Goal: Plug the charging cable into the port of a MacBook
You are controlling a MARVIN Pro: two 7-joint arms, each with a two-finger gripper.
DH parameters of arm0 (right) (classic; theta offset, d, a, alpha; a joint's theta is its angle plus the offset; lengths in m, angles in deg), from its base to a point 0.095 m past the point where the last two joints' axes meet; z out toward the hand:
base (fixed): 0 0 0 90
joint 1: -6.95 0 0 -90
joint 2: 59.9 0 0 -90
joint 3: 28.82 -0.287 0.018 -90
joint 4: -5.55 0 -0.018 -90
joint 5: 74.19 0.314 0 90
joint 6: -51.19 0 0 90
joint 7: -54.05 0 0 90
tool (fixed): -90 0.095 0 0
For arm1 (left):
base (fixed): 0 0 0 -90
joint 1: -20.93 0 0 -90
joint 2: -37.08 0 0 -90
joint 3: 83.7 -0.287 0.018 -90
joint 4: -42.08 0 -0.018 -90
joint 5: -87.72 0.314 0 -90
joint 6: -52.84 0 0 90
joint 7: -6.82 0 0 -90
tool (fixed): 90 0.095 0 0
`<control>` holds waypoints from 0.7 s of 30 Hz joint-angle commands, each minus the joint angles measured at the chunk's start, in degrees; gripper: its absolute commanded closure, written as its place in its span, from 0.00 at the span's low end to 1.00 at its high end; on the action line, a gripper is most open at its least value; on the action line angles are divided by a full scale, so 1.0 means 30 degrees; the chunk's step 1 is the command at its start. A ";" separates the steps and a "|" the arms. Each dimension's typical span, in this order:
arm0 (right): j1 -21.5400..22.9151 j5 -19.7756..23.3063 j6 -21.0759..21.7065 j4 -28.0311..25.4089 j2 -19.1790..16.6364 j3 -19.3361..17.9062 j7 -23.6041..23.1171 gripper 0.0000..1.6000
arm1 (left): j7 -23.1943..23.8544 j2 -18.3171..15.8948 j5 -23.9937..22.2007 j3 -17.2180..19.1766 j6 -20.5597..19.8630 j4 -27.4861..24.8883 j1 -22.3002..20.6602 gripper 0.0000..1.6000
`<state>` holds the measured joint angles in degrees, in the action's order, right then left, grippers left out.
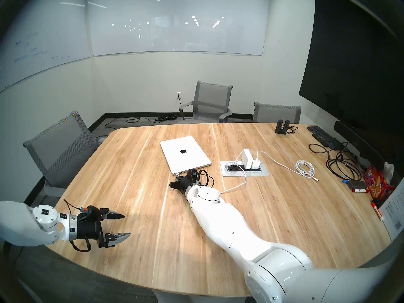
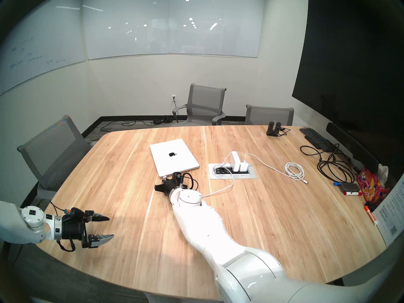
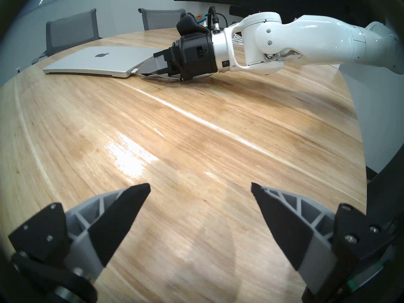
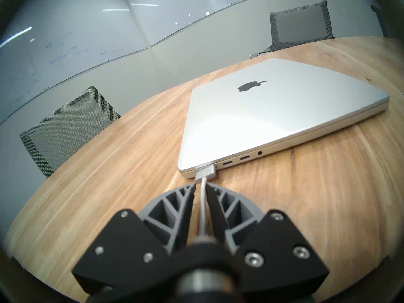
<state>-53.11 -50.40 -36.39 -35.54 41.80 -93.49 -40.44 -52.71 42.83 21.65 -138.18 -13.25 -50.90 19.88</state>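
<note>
Cable handling looks easy: the charging cable is thin, light and floppy, so I'd grip right behind its stiff little connector, which is where the right gripper pinches the cord, connector sitting at the endmost port on the MacBook, seemingly seated. The slick, light laptop might slide on the desk if shoved. Left gripper hangs spread and empty well apart; the power box and coiled white cord aren't in the way.

You had a wooden desk in a pale-walled room, grey mesh chairs around it, whiteboards behind, and a dark screen at right.
</note>
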 commanded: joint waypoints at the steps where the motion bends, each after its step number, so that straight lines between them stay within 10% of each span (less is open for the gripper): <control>1: -0.0219 0.0008 0.0136 -0.0326 0.0072 0.0041 0.0145 0.41 | -0.0010 0.0018 0.0002 0.0121 0.0021 0.0004 -0.0108 0.00; 21: -0.0804 -0.0122 0.0899 -0.1867 -0.0525 0.0396 0.0462 0.07 | -0.0010 0.0019 0.0002 0.0120 0.0021 0.0005 -0.0108 0.00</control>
<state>-54.14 -50.40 -35.08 -38.62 41.30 -92.64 -39.41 -52.71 42.83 21.65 -138.18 -13.25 -50.90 19.88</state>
